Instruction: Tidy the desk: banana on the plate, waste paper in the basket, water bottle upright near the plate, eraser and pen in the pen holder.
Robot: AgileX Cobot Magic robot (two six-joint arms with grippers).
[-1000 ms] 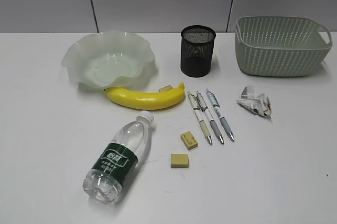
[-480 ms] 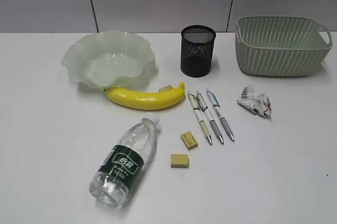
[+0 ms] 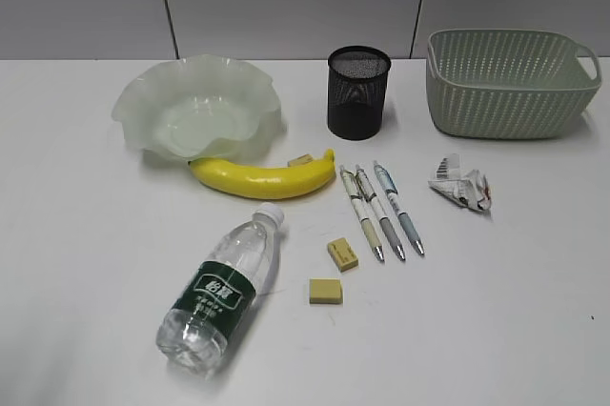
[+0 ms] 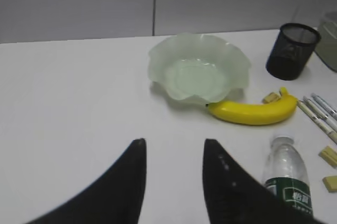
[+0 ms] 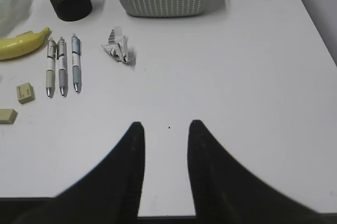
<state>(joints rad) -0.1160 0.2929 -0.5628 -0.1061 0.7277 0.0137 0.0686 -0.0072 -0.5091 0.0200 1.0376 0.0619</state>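
**Desk untidied, both sets of fingers apart and holding nothing**

On my exterior feed I see the desk [image 3: 86, 263] with everything loose on it. The plate [image 3: 197, 106] sits in the upper left of the frame, and the banana [image 3: 262, 178] lies on the desk just in front of it, stem tip at the right. A small eraser piece [image 3: 300, 160] lies just behind the banana's right end. The water bottle [image 3: 221, 288] lies on its side in the lower left, white cap toward the banana, base toward the bottom edge. Right of it lie 2 more erasers [image 3: 342, 254], near each other but not touching. I count 3 pens [image 3: 381, 211] side by side in the centre, tips toward the bottom of the frame. The pen holder [image 3: 358, 92] stands upright at upper centre, behind the pens. The basket [image 3: 511, 82] fills the upper right, and the waste paper [image 3: 460, 184] lies on the desk in front of it, apart from both basket and pens.

Neither arm shows in that feed. In my left wrist feed the left gripper [image 4: 172, 182] has its fingers apart above bare desk at the bottom of the frame. In my right wrist feed the right gripper [image 5: 165, 166] likewise shows its fingers apart over bare desk.
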